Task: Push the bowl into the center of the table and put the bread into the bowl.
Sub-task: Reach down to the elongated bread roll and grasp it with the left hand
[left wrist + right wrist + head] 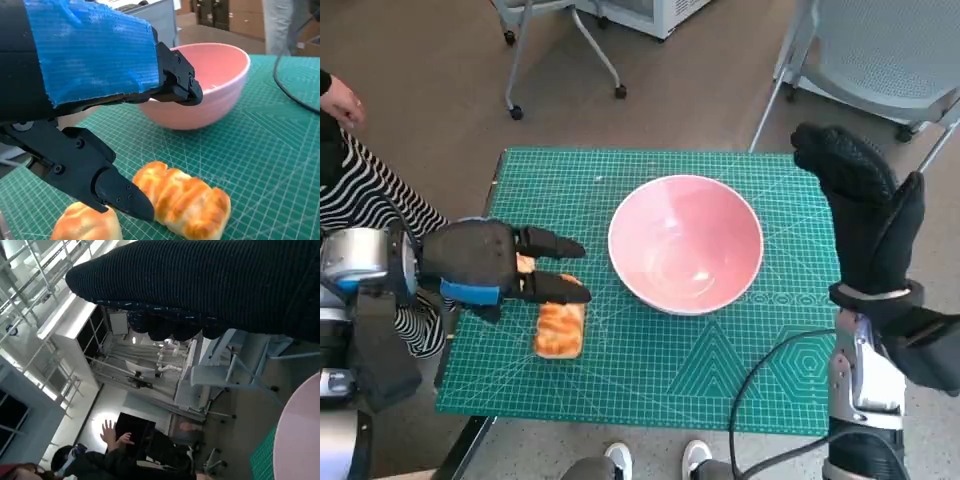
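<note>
Bowl (pixel 686 243): pink, near table (pixel 620 375) centre; push apparently done. Bread (pixel 560 328): on mat, left of bowl, not yet inside. Left hand (pixel 485 262): fingers spread above bread, gripping nothing. Right hand (pixel 855 185): raised beside bowl, holding nothing.

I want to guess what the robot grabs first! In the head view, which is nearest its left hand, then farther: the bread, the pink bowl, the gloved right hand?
1. bread: right under the left hand and its fingertips, on the mat's left part.
2. pink bowl: mid-table, beyond the bread.
3. right hand: raised at the table's far right edge.
</note>
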Available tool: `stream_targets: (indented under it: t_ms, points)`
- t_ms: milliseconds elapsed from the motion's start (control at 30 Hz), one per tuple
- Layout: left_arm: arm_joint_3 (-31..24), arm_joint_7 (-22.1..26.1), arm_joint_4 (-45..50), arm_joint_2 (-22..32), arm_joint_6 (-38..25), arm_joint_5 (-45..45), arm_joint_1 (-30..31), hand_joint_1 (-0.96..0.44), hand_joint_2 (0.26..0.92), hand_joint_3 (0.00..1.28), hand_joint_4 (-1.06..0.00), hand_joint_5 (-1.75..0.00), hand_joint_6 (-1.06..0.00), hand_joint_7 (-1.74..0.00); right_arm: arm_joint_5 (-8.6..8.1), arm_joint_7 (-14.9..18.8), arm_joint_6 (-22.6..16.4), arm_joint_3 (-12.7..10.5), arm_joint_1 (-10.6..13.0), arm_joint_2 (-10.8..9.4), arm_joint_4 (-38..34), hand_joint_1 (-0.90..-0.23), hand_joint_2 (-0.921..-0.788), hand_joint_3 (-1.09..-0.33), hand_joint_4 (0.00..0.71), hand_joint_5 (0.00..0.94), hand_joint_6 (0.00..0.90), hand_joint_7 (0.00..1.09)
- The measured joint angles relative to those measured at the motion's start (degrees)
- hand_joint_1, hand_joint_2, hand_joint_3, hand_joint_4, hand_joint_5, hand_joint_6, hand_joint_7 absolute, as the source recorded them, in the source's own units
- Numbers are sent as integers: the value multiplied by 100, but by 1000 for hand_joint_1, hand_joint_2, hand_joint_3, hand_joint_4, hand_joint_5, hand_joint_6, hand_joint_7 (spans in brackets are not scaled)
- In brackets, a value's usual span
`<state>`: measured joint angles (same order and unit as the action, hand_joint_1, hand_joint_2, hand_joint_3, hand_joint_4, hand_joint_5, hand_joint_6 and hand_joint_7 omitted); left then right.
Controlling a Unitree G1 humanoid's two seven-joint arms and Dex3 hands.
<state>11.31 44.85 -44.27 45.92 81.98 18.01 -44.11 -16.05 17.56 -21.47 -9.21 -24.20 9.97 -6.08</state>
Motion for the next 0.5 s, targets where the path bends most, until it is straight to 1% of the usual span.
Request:
stream_targets:
  t_ms: [333,500]
  points:
    - [189,-675,-379,-87,231,818,-57,-264,667,4,-339,0,-420,-121,11,-19,10,-15,57,3,41,-710,-921,-713,188,5,126,533]
    - [295,-1010,-540,-143,251,1225,-118,-265,677,6,-331,0,-414,-113,23,-53,52,-29,83,5,92,-707,-921,-711,188,4,126,534]
